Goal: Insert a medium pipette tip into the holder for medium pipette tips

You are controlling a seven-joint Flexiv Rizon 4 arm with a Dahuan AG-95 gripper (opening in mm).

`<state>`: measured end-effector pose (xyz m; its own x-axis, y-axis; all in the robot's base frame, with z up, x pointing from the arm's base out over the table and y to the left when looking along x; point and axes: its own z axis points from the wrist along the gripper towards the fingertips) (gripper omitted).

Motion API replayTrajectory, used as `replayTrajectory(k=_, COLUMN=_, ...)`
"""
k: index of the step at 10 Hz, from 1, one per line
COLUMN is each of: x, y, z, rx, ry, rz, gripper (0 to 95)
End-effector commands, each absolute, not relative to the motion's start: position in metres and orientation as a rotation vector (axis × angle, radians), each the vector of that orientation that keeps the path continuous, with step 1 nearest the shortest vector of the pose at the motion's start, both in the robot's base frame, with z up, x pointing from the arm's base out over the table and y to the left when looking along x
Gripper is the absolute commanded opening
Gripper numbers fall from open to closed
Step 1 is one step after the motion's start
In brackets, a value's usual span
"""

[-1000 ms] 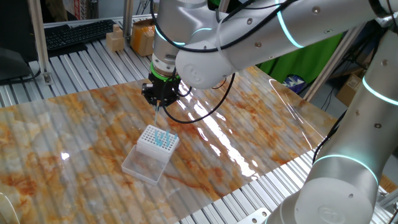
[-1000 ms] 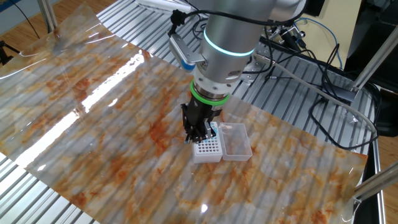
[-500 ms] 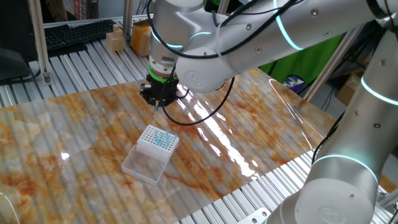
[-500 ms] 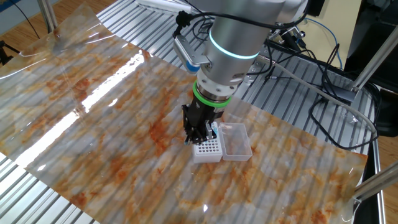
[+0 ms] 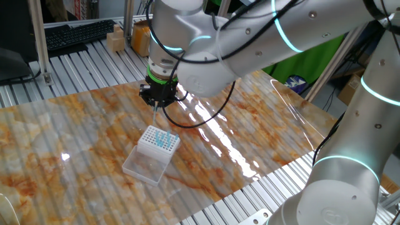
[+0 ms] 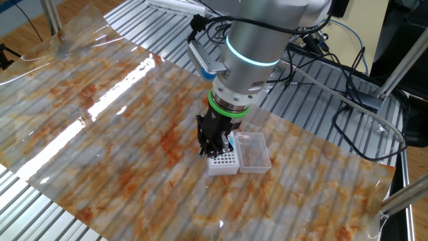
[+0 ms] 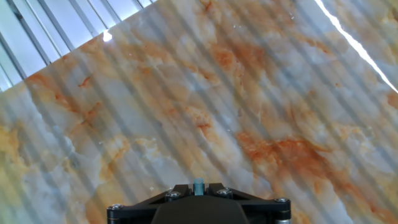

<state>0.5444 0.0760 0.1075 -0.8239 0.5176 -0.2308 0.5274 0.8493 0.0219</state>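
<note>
My gripper (image 5: 157, 104) is shut on a pale-blue medium pipette tip (image 5: 155, 113), which hangs point down. It hovers a little above and behind the white holder (image 5: 154, 139) for medium tips. Several blue tips (image 5: 166, 140) stand in the holder's grid. A clear shallow tray (image 5: 145, 167) is attached to its near side. In the other fixed view the gripper (image 6: 212, 146) covers the holder's left part (image 6: 226, 161), with the tray (image 6: 255, 151) to the right. In the hand view the tip's blue top (image 7: 198, 185) shows between the fingers, and the holder is out of view.
The table top is a marbled orange and grey sheet (image 5: 75, 131) on ribbed metal. A keyboard (image 5: 75, 34) and cardboard boxes (image 5: 141, 36) lie beyond the far edge. Cables (image 6: 348, 100) run off the table's right side.
The gripper with the tip has shifted slightly left and away from the holder in one fixed view. The holder and tray have not moved.
</note>
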Motion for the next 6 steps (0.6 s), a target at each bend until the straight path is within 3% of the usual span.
replayTrajectory(k=1, x=0.5449, y=0.0768, z=0.1076, rx=0.8, ry=2.804, rz=-0.065, gripper=0.0)
replayTrajectory(k=6, x=0.5438, y=0.0783, z=0.1058, rx=0.787, ry=2.805, rz=-0.068, gripper=0.0)
